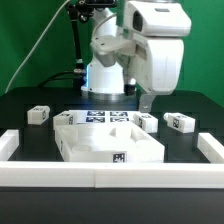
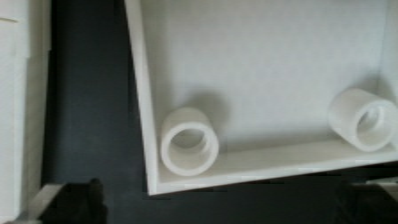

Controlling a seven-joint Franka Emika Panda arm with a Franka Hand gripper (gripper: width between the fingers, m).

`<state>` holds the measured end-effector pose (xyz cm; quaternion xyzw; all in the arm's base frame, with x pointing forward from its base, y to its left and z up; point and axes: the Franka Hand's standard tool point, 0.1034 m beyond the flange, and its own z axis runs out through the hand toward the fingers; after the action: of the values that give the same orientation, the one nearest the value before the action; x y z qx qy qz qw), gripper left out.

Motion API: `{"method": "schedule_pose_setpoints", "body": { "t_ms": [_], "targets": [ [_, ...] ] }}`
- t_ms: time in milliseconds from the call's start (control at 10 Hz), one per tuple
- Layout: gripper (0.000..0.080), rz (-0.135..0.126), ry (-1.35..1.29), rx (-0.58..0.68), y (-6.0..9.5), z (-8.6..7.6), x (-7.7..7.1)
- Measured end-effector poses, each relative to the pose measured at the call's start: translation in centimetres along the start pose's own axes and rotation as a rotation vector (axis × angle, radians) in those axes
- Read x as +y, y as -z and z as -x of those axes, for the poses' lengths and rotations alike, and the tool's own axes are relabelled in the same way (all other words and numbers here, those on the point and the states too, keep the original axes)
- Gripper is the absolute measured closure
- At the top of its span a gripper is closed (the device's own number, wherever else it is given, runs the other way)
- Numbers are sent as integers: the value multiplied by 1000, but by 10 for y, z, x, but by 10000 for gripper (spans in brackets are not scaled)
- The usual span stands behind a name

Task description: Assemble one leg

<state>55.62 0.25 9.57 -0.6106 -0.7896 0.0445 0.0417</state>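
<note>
- I count four legs, small white stubby blocks with black-and-white tags: two legs (image 1: 38, 114) on the exterior view's left, two legs on its right, beside the tabletop (image 1: 108, 148).
- Gripper (image 2: 222, 200): fingers spread wide, empty, above the tabletop's two round sockets (image 2: 191, 140).

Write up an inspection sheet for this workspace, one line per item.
Surface: black table, with a white rail along the front and sides.
Job's things: four loose legs seen. First leg and second leg lie at the exterior view's left, third leg and fourth leg at its right. The tabletop lies in the centre, and both sockets in the wrist view are empty.
Clutter: nothing seen.
Grippers: gripper open, over a tabletop corner, holding nothing.
Cables: dark cable behind the arm.
Surroundings: green backdrop; marker board behind the tabletop.
</note>
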Motion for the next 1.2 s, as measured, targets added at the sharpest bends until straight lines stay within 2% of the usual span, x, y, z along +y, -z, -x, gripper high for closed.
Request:
{"method": "schedule_pose_setpoints", "body": {
  "t_ms": [200, 300, 400, 800, 900, 1100, 1200],
  "targets": [
    [150, -2, 88, 46, -19, 15, -26],
    [150, 0, 98, 49, -25, 20, -34],
    [150, -10, 94, 54, -31, 24, -41],
    [150, -12, 96, 53, -32, 26, -43],
    [150, -16, 109, 57, -35, 29, -48],
    [150, 14, 96, 90, -51, 26, -80],
    [150, 12, 88, 94, -62, 23, -93]
  ]
}}
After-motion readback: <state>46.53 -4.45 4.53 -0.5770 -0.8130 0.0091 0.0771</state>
